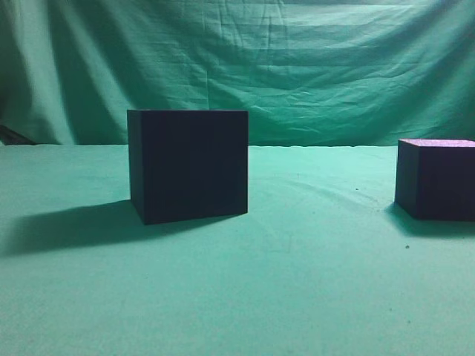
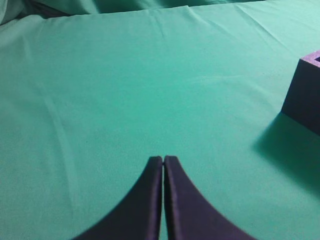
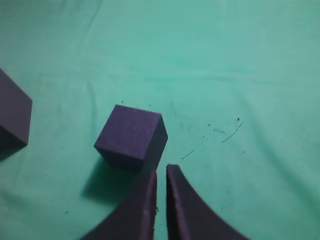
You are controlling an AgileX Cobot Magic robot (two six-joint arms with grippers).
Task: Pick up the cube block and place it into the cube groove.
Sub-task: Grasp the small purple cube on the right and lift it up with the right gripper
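The cube block (image 1: 436, 178), small and dark with a speckled purple top, sits on the green cloth at the far right edge. In the right wrist view it (image 3: 131, 135) lies just ahead and left of my right gripper (image 3: 161, 170), whose fingers are nearly together with nothing between them. The cube groove (image 1: 188, 165), a larger near-black box, stands left of centre. It also shows at the left edge of the right wrist view (image 3: 12, 117) and at the right edge of the left wrist view (image 2: 305, 95). My left gripper (image 2: 163, 159) is shut and empty over bare cloth. Neither gripper shows in the exterior view.
A green cloth (image 1: 297, 282) covers the table and a green backdrop (image 1: 297, 67) hangs behind it. A few dark specks and threads (image 3: 230, 132) lie on the cloth to the right of the block.
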